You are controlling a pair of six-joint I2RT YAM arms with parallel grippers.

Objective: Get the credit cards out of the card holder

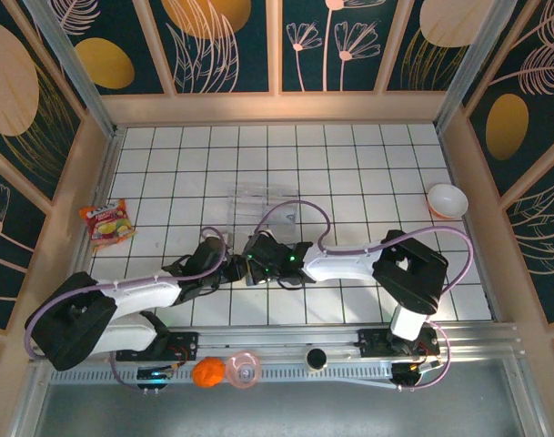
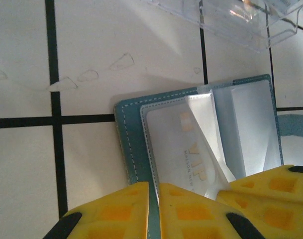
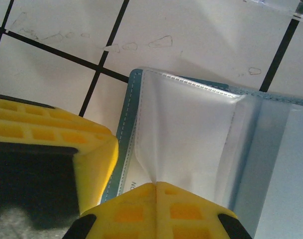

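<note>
Two grippers: both met at the card holder [image 2: 127, 149], near the middle of the table's [image 1: 349, 164] near edge, just short of the clear tray [image 1: 263, 205].
Left gripper [image 2: 153, 194]: narrow, pinched on the holder's teal stitched border.
Right gripper [image 3: 156, 191]: closed, nipping the clear sleeve [image 3: 186, 129], which puckered at the tips.
Credit card [image 2: 183, 149]: pale, marked VIP, wholly inside a sleeve; none out yet.
Orientation: holder lay open and flat, sleeves up, its opened length running across the left wrist view; the card's long side ran from the left gripper toward the tray.
Step in hand: likely steadying the cover to free a card.
Handling advice: left should pin the border down; right would do best gripping card, not film alone, and drawing along the card's long side.
Sleeve mouth: could not tell.
</note>
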